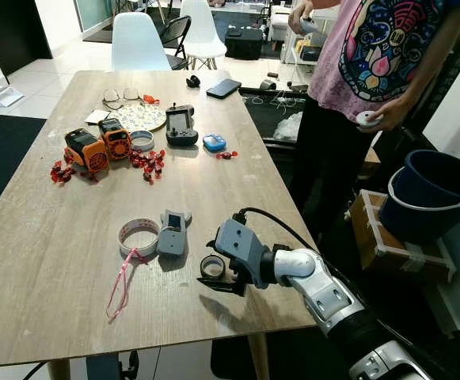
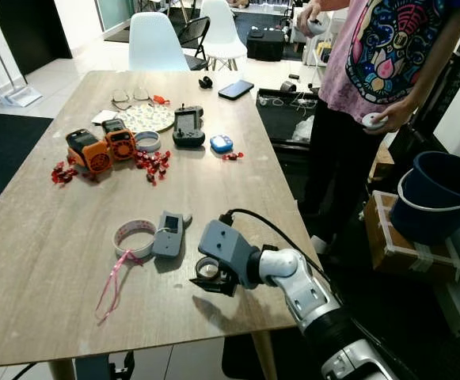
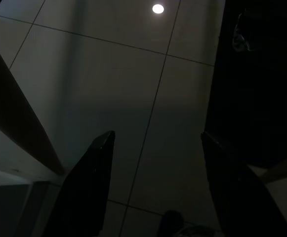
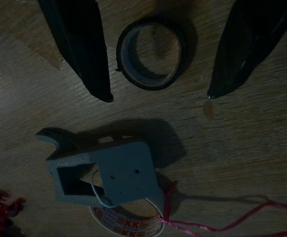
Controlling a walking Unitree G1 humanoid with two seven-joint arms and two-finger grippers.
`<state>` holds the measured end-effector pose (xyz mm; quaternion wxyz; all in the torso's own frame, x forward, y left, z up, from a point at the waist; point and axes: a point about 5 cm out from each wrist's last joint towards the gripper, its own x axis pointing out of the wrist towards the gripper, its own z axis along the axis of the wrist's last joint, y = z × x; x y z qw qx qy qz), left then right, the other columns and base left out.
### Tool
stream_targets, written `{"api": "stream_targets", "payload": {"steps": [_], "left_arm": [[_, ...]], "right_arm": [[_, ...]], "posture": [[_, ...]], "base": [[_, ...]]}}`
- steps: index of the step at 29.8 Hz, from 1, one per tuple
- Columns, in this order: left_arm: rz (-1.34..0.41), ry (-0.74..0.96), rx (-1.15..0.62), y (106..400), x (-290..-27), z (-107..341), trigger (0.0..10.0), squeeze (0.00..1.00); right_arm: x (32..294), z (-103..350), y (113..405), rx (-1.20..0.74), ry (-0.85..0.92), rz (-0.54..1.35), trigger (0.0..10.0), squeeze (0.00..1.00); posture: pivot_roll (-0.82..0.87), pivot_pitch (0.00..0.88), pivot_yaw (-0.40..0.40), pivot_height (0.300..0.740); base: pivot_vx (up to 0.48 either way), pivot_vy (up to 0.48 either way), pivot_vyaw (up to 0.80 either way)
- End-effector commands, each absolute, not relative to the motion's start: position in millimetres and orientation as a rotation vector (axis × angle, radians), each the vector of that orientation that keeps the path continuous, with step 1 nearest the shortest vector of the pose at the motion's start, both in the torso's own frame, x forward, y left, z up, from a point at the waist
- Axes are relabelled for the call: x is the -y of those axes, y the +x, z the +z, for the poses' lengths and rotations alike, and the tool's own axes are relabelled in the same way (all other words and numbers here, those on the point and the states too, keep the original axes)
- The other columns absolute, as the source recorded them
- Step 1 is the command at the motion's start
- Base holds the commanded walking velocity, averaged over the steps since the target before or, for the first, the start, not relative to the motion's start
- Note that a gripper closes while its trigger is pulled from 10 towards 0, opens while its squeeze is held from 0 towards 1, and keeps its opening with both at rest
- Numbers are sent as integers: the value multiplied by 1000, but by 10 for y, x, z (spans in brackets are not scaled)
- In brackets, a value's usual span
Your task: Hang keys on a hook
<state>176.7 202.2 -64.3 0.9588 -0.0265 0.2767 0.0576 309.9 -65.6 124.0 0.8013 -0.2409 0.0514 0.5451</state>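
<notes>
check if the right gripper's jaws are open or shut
Open: the right gripper has its jaws spread either side of the small black tape roll, not touching it.

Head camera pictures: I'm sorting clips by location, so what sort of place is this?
Probably a home dining area: a long wooden table, white chairs on a tiled floor, and household clutter like a blue bucket.
</notes>
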Motion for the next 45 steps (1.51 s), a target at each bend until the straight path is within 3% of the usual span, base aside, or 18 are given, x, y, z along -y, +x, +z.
{"api": "stream_targets", "payload": {"steps": [1, 5, 6, 10, 11, 13, 14, 38, 45], "left_arm": [[114, -52, -555, 1757, -2013, -641, 10000, 0], [116, -53, -554, 1761, -2014, -639, 10000, 0], [118, -54, -554, 1761, -2014, -639, 10000, 0], [119, -57, -553, 1760, -2006, -640, 10000, 0], [120, -57, -553, 1759, -2005, -641, 10000, 0], [120, -57, -553, 1759, -2004, -641, 10000, 0], [120, -57, -554, 1757, -2003, -642, 10000, 0], [125, -55, -550, 1765, -2006, -637, 10000, 0], [126, -53, -551, 1751, -2004, -641, 10000, 0]], "right_arm": [[684, 1240, 3097, -93, -514, 1152, 10000, 0], [711, 1217, 3146, -77, -488, 1086, 10000, 0], [733, 1168, 3164, -89, -453, 1051, 10000, 1000], [747, 1087, 3153, -77, -425, 1000, 10000, 1000], [746, 1075, 3150, -69, -422, 991, 10000, 525], [744, 1063, 3148, -63, -412, 977, 10000, 525], [743, 1038, 3143, -62, -394, 963, 10000, 0], [668, 783, 3151, -77, -236, 864, 10000, 0], [571, 713, 3111, -130, -92, 865, 10000, 0]], "posture": [[81, 57, -51, 740], [79, 60, -51, 740], [79, 60, -51, 740], [80, 66, -54, 740], [80, 66, -54, 740], [80, 67, -54, 740], [80, 67, -54, 740], [82, 69, -55, 740], [81, 71, -55, 740]], "base": [[0, 0, 0], [0, 0, 0], [0, 0, 0], [0, 0, 0], [0, 0, 0], [0, 0, 0], [0, 0, 0], [0, 0, 0], [0, 0, 0]]}}
